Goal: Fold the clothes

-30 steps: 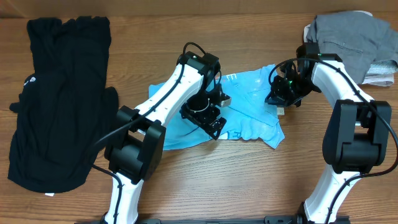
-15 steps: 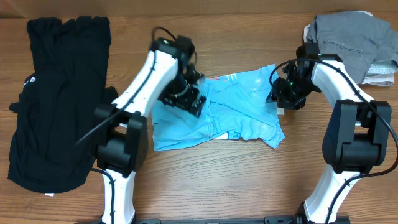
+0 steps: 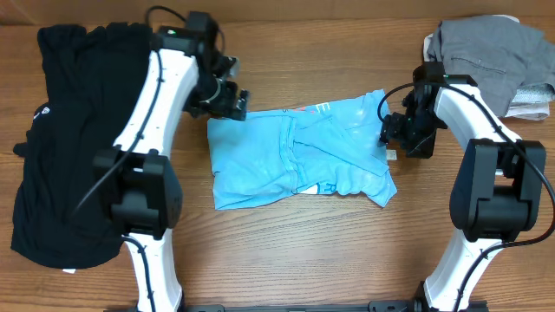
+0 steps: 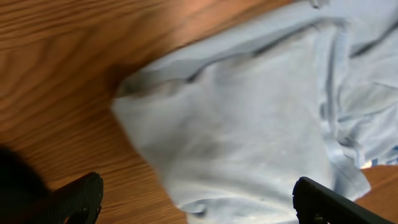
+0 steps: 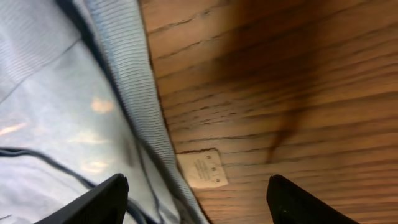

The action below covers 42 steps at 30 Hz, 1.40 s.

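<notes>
A large black garment point(image 3: 82, 139) lies along the left side of the wooden worktop point(image 3: 303, 251), its long axis running from the far edge toward the near one. A small white mark point(image 3: 43, 113) sits at its left edge and is too small to read.

The left pincer point(image 3: 227, 97) hangs just off the far left corner of the light blue T-shirt point(image 3: 295, 156). In the left wrist view its fingertips point(image 4: 81, 196) stand wide apart at the bottom corners, with nothing between them but the shirt lying below.

The T-shirt lies mid-worktop, rumpled and partly folded over itself, with its long axis running left to right. White print point(image 3: 323, 107) shows near its far edge and more point(image 3: 325, 187) near its near edge. Both are creased and partly tucked under, so no word can be read.

The right pincer point(image 3: 401, 139) is at the shirt's right edge. In the right wrist view its fingers point(image 5: 106, 199) are spread well apart and grip nothing. Between them a small white label point(image 5: 202, 168) lies just beside the ribbed hem, its printing too fine to make out.

A heap of grey garments point(image 3: 486, 52) sits in the far right corner, cut off by the frame. A paler striped piece point(image 3: 529, 100) peeks out beneath it.
</notes>
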{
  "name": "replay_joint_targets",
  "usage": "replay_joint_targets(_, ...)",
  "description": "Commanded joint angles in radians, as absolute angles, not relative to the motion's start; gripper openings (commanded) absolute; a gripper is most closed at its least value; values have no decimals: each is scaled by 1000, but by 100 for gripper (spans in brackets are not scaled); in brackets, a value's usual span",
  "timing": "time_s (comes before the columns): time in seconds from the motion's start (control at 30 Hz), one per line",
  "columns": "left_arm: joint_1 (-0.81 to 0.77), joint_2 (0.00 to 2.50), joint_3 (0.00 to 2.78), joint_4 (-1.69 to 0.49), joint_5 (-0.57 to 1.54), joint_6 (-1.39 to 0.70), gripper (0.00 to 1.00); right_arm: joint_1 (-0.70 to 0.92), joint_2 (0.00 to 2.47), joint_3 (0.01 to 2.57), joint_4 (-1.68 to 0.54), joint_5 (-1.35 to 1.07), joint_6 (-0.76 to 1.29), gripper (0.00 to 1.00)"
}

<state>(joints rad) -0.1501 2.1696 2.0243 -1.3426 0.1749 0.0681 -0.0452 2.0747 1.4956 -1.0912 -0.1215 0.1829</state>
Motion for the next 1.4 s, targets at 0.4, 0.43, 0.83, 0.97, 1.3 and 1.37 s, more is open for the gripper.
replay_joint_targets(0.4, -97, 2157, 2047, -1346, 142, 38, 100, -16, 2039, 1491, -1097, 10, 181, 75)
replay_joint_targets(0.43, -97, 2157, 2047, -1345, 138, 37, 100, -8, 2039, 1491, -1092, 10, 177, 74)
replay_joint_targets(0.83, -99, 2157, 2045, -1346, 120, 38, 100, 104, 2059, 1491, -1024, 9, 183, 74)
replay_joint_targets(0.97, -99, 2158, 2044, -1346, 120, 38, 100, 104, 2080, 1491, -1019, 37, 187, 74)
replay_joint_targets(1.3, -101, 2158, 2044, -1353, 123, 37, 100, 104, 2090, 1420, -973, -8, 218, 68)
replay_joint_targets(1.37, -101, 2158, 2044, -1353, 123, 37, 100, 104, 2090, 1362, -920, -23, 223, 68)
